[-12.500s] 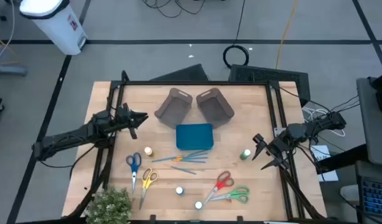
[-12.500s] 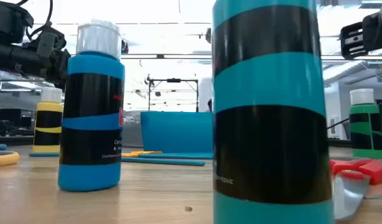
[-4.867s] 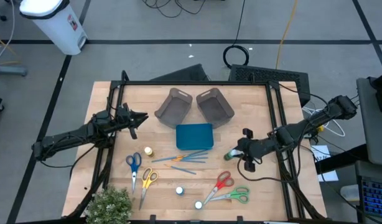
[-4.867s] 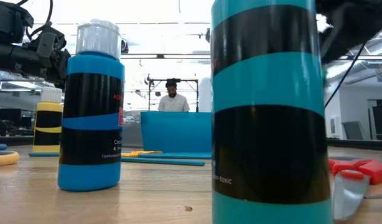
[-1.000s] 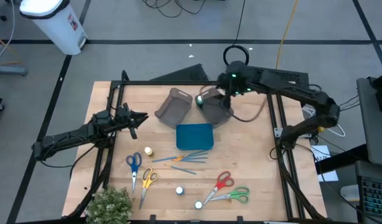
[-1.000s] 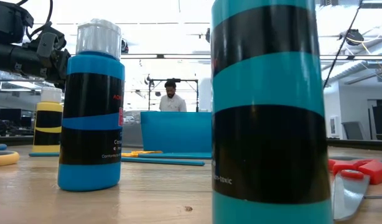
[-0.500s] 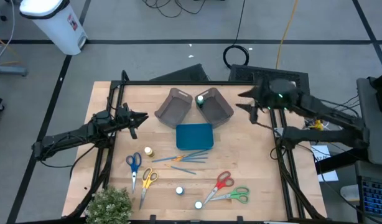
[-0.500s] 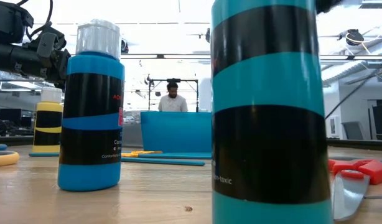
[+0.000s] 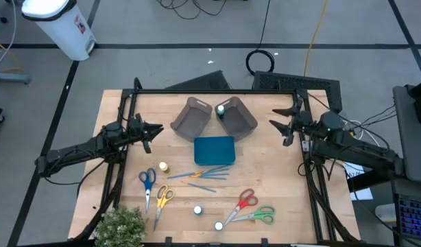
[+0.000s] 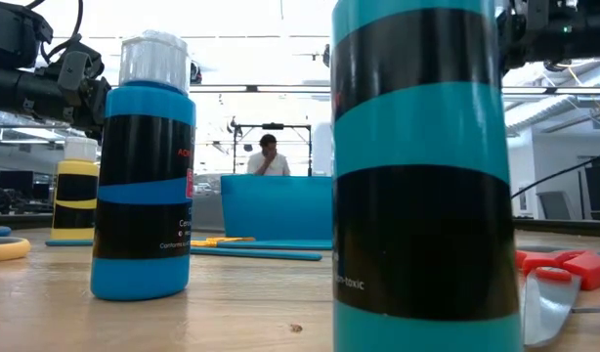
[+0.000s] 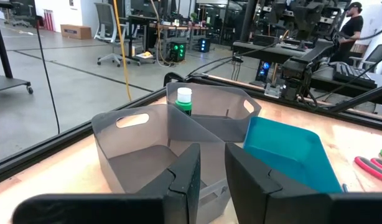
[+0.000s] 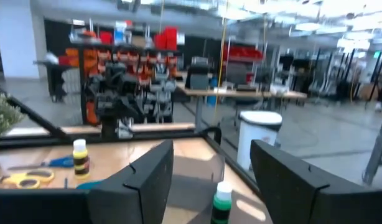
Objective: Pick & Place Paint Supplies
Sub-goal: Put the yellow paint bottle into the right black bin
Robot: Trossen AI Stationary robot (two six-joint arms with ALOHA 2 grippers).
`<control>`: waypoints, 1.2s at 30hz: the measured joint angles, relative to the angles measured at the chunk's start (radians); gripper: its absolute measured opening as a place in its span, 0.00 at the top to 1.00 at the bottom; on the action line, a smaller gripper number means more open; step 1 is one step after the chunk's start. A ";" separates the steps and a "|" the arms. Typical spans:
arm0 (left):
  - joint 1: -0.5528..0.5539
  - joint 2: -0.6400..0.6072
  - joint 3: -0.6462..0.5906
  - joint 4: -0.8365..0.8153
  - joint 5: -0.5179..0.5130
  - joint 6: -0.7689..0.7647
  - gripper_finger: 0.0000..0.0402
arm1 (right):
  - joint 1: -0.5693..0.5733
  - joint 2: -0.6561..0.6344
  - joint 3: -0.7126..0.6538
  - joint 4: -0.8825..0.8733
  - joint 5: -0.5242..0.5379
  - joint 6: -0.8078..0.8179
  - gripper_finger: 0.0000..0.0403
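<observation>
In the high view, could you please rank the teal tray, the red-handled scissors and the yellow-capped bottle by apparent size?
1. teal tray
2. red-handled scissors
3. yellow-capped bottle

All lie on the same tabletop, so nearness hardly skews this.

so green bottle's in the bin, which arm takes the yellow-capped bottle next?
Probably left. The yellow-capped bottle stands on the table's left half, just below the left gripper, which hovers nearby, fingers close together. The right gripper, fingers open and empty, is across the table beside the right bin.

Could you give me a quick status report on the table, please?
Right gripper open, empty, beside the bins. Green-capped bottle upright in right bin. Left gripper parked.
</observation>
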 joint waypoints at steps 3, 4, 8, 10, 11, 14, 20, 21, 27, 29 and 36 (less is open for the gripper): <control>0.000 0.000 0.000 0.002 -0.001 0.008 0.80 | 0.000 -0.018 -0.051 0.079 0.000 0.000 0.48; 0.000 0.000 0.000 0.014 -0.005 0.032 0.80 | 0.000 -0.020 -0.064 0.102 0.000 0.000 0.48; 0.000 0.000 0.000 0.080 -0.011 0.126 0.80 | 0.000 -0.020 -0.086 0.141 -0.001 0.000 0.48; 0.000 0.000 -0.001 0.125 -0.007 0.131 0.80 | 0.000 -0.020 -0.086 0.140 -0.001 0.000 0.48; 0.000 0.000 0.000 0.157 -0.007 0.122 0.80 | 0.000 -0.019 -0.086 0.140 -0.001 0.001 0.49; 0.000 0.000 0.000 0.229 0.020 0.005 0.80 | 0.000 -0.019 -0.086 0.140 -0.001 0.042 0.49; 0.000 0.000 0.000 0.349 0.038 -0.345 0.80 | 0.000 -0.019 -0.086 0.140 -0.001 0.079 0.49; 0.000 -0.001 0.000 0.355 0.020 -0.368 0.80 | 0.000 -0.019 -0.086 0.140 -0.001 0.076 0.48; 0.000 0.000 0.000 0.345 -0.002 -0.443 0.80 | 0.000 -0.019 -0.086 0.140 0.000 0.026 0.50; 0.000 0.000 0.000 0.343 0.000 -0.446 0.80 | 0.000 -0.019 -0.086 0.140 0.000 0.025 0.50; 0.000 0.000 0.000 0.316 0.104 -0.436 0.80 | 0.000 -0.016 -0.086 0.105 0.000 0.018 0.50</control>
